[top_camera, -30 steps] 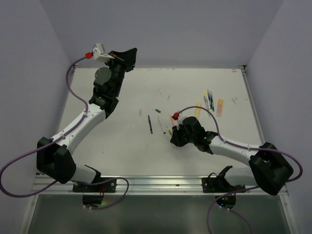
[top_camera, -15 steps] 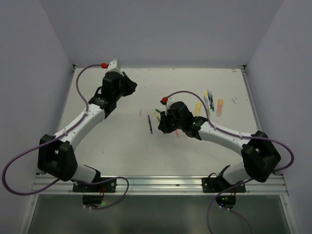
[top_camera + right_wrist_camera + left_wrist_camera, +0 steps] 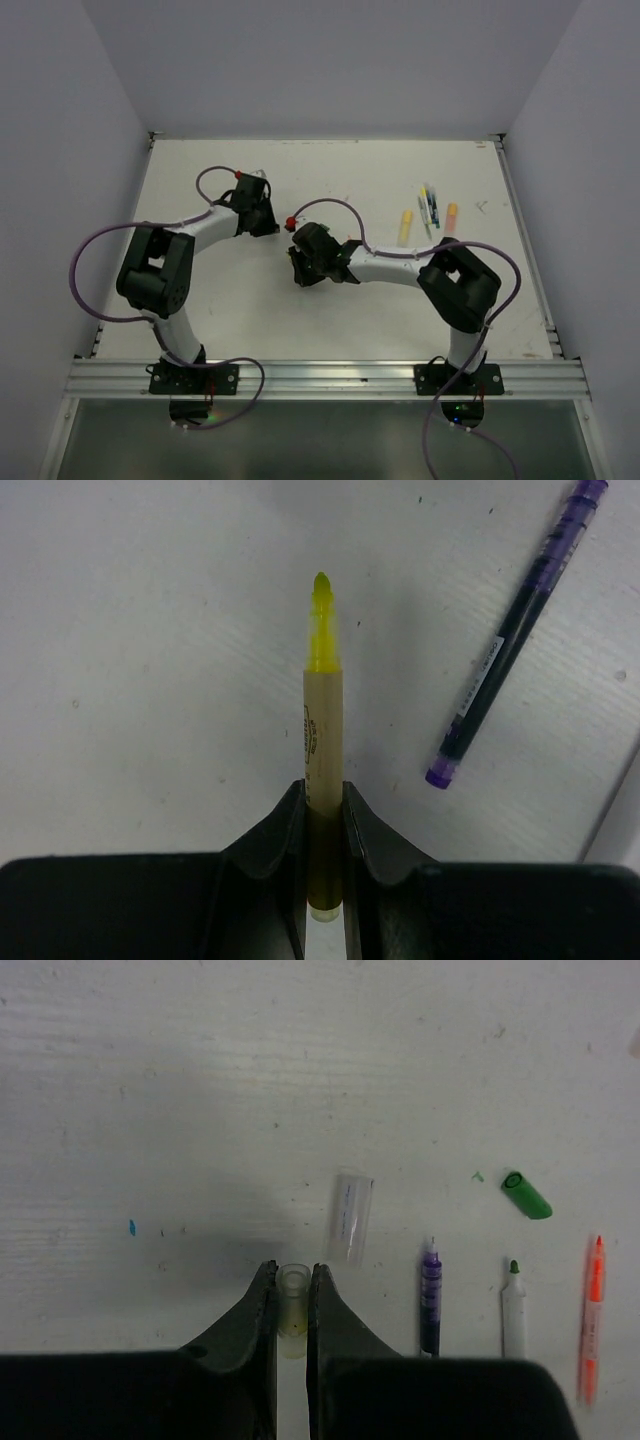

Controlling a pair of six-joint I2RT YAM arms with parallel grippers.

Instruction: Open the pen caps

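Now the left end effector (image 3: 293, 1273) is pinched tight on a small pale yellow cap (image 3: 292, 1305). This cap sits just to the left of the purple pen (image 3: 431, 1295) and does not touch it. A clear cap (image 3: 350, 1217) lies flat on the white counter (image 3: 200, 1080), also left of the purple pen but a bit farther from the arm. Right of the purple pen lies a white pen (image 3: 514, 1305) with a green tip, and past that an orange pen (image 3: 593, 1310). The three pens lie side by side but apart. A green cap (image 3: 526, 1196) lies alone, up and to the right of the purple pen. The right end effector (image 3: 322, 788) is closed around a yellow pen (image 3: 322, 720). The pen's yellow tip is bare and points away from the arm. In the right wrist view the purple pen lies slanted to the right of the yellow pen and does not touch it.
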